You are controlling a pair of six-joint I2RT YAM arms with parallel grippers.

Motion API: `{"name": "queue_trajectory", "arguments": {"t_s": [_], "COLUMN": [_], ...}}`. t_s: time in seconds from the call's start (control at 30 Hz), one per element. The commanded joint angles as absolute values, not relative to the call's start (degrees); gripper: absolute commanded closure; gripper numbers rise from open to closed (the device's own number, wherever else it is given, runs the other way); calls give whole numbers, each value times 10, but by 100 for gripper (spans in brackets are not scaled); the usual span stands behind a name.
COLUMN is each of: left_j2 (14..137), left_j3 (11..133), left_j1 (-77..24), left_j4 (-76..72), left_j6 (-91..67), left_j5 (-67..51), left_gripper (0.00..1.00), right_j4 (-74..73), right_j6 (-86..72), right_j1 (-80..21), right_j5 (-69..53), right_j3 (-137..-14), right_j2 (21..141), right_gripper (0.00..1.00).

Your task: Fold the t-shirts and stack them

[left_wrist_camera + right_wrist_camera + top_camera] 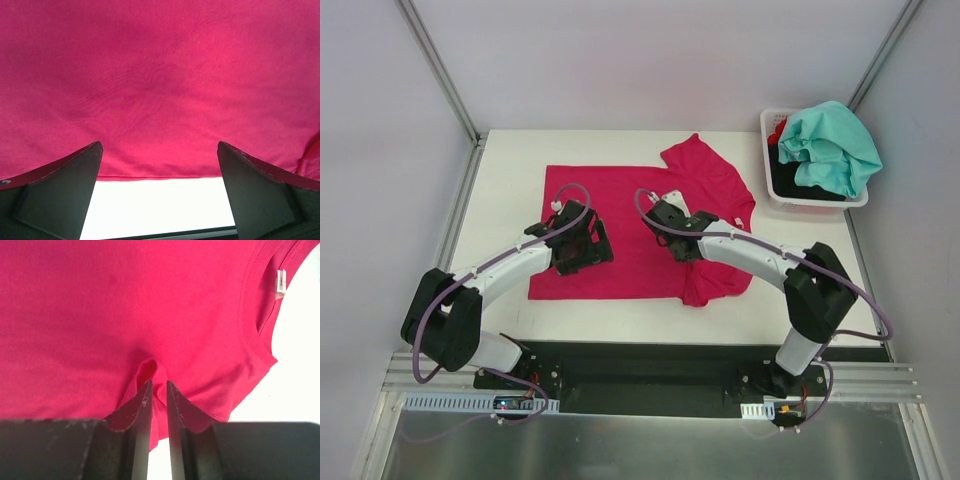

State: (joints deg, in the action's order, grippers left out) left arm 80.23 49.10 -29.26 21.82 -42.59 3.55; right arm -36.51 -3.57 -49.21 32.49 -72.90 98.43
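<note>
Right fingers [141, 412] nearly together, pucker of magenta t-shirt [125, 315] between tips; true pinch or not, cannot tell. Left fingers [60, 195] spread wide above shirt's hem. Shirt lies mostly flat on tabletop [505, 170]. Step: folding first shirt. Next: firm grip on both edges, then fold over.

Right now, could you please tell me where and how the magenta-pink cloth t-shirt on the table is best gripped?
Grip the magenta-pink t-shirt at its near edge, coming low from the near side of the white table. That edge lies straight and flat with bare tabletop before it, so a finger could probably slip under; the open left gripper hangs above it.
</note>
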Motion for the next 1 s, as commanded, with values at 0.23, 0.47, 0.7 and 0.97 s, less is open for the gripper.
{"name": "queue_trajectory", "arguments": {"t_s": [0.23, 0.47, 0.7, 0.97], "left_j2": [783, 779, 776, 781], "left_j3": [489, 487, 483, 489], "left_j1": [-299, -301, -302, -302], "left_j4": [228, 228, 228, 228], "left_j6": [-423, -423, -423, -422], "left_j5": [35, 33, 33, 33], "left_gripper": [1, 1, 1, 1], "right_j4": [-413, -381, -331, -333], "right_j6": [-121, -127, -122, -119], "right_j1": [-490, -462, -433, -433], "right_j5": [261, 219, 168, 142], "right_j3": [-622, -593, -577, -591], "right_j2": [857, 863, 884, 867], "right_gripper": [69, 66, 65, 60]}}
